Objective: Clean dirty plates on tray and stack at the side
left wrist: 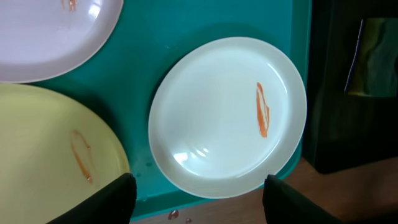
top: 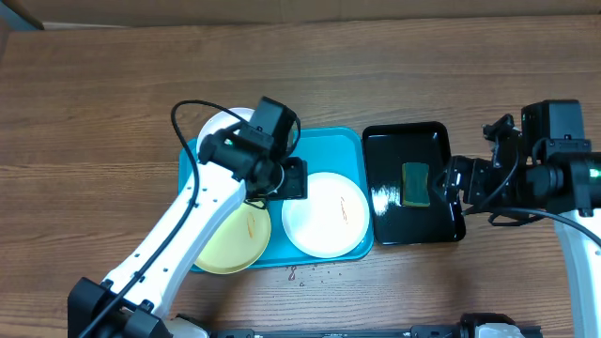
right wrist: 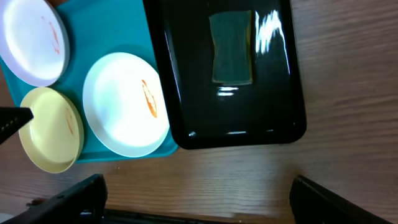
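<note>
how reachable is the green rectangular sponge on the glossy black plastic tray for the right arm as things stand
Probably reachable, yes. The right gripper sits open at the black tray's edge, nothing covers the green sponge, and the left arm is over the turquoise tray.

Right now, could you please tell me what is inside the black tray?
One dark green sponge with a yellow edge lies flat in the black tray. Nothing else shows on the tray's glossy floor. Whatever is beneath the sponge is covered.

Robotics lab bench: left arm [top: 192, 221] and right arm [top: 573, 178] at a wood-grain table [top: 84, 113].
</note>
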`<state>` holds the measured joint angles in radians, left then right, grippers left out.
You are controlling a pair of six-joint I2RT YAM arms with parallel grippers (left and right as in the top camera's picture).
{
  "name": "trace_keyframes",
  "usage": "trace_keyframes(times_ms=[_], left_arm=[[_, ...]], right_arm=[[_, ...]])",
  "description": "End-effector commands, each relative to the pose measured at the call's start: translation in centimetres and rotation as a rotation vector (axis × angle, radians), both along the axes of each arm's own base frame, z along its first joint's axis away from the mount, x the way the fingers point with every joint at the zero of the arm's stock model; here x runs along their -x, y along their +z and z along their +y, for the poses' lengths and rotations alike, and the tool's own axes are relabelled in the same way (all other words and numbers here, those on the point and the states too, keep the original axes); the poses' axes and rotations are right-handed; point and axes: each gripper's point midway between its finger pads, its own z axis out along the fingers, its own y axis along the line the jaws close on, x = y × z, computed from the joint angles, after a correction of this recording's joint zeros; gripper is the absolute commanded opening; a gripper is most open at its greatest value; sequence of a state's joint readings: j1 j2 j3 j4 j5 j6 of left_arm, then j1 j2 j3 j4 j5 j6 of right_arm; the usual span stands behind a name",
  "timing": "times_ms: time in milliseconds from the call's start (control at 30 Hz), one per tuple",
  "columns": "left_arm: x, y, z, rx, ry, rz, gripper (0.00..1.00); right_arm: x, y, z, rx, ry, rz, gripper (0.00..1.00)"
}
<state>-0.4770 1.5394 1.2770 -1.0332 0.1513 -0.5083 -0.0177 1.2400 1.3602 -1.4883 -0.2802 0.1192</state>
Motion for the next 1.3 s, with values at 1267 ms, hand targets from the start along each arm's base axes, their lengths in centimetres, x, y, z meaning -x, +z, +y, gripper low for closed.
trace_keyframes(times_ms=[1267], left_arm=[[0.0,-9.6,0.9,-0.014,0.147,-0.059,0.39]], right_arm=[[-3.3,-7.9,1.0,0.004,0.005,-0.042,0.94]])
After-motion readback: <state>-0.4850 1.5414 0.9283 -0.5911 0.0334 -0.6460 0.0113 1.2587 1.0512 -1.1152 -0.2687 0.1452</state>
